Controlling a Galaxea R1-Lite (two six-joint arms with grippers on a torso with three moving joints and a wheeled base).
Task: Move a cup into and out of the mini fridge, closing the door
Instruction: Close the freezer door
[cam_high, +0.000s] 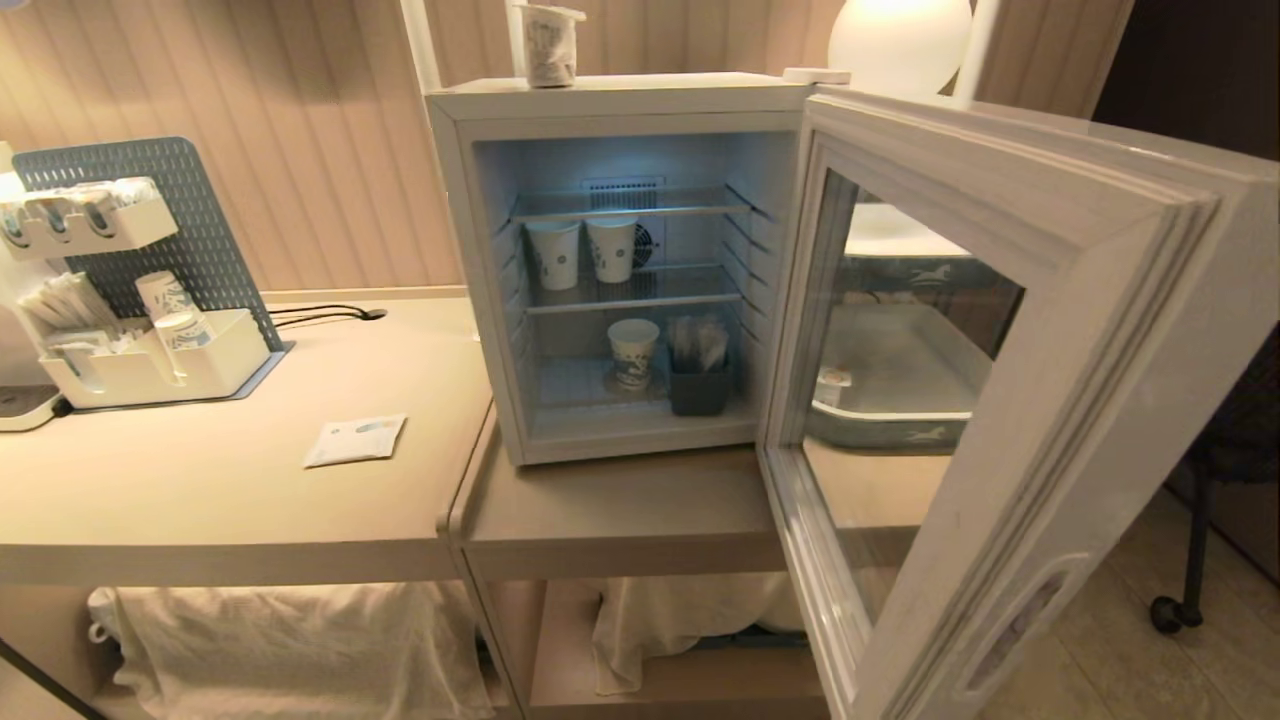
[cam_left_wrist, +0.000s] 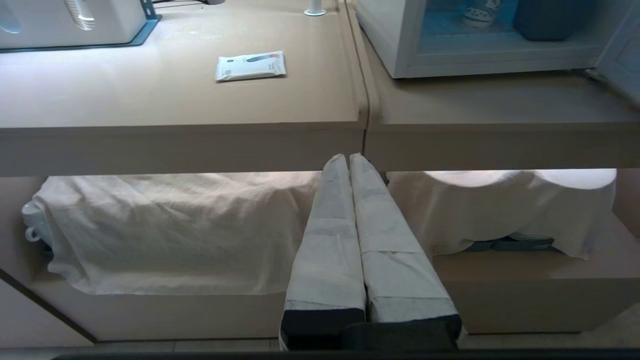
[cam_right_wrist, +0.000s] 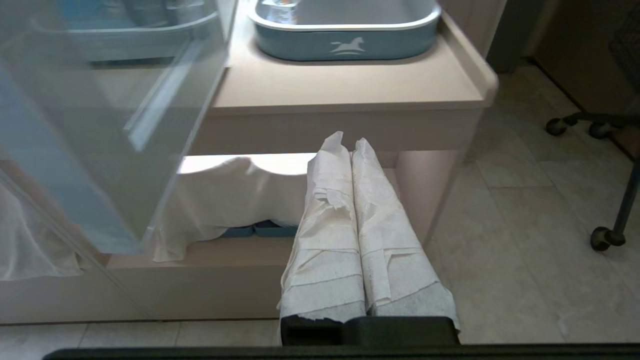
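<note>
Cup (cam_high: 550, 43) upright atop mini fridge (cam_high: 480, 300). Door (cam_high: 1010, 420) swung wide open. Left claw (cam_left_wrist: 349, 158) and right claw (cam_right_wrist: 348, 140) both pressed closed, empty, low before table (cam_high: 620, 510).

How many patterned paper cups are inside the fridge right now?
3. Two stand side by side on the middle shelf; one stands on the bottom shelf beside a dark holder. Others could be hidden behind them.

Door (cam_high: 1010, 420) glass glossy; counter (cam_high: 200, 500) matt wood-look; fridge (cam_high: 610, 100) smooth white plastic.
</note>
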